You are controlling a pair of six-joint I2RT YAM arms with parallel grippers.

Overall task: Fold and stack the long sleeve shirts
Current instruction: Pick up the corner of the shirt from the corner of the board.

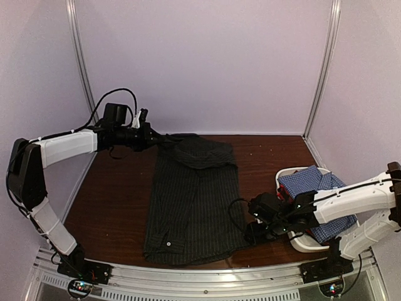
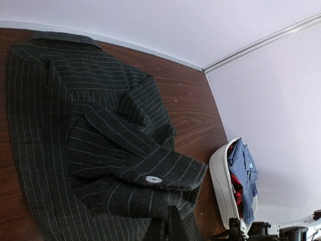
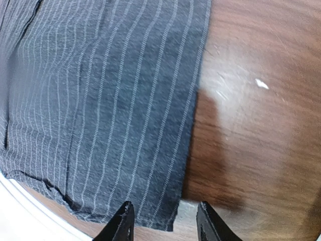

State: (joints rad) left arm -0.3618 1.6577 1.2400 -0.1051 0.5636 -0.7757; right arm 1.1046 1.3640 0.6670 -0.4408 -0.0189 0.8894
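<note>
Black pinstriped shirt (image 1: 191,200) is lying flat down the middle of the wooden table (image 1: 113,188), collar end toward the back wall, hem toward my bases. One sleeve is lying folded across the upper part of it. In my left wrist view its cuff (image 2: 165,175) with a white button (image 2: 153,179) is filling the lower centre of the frame.

My left gripper (image 1: 149,135) is reaching in at the upper left of the overhead view. Its fingers are pressing together, and they seem to be pinching that sleeve's cloth.

My right gripper (image 3: 163,223) is hovering low at the shirt's lower right corner with its jaws standing apart. The cloth's edge is running up between them.

At the right of the overhead view, the blue-checked shirt (image 1: 313,188) is sitting bunched in a white tub (image 1: 299,244), with the red shirt (image 2: 235,186) peeking out beneath it.
</note>
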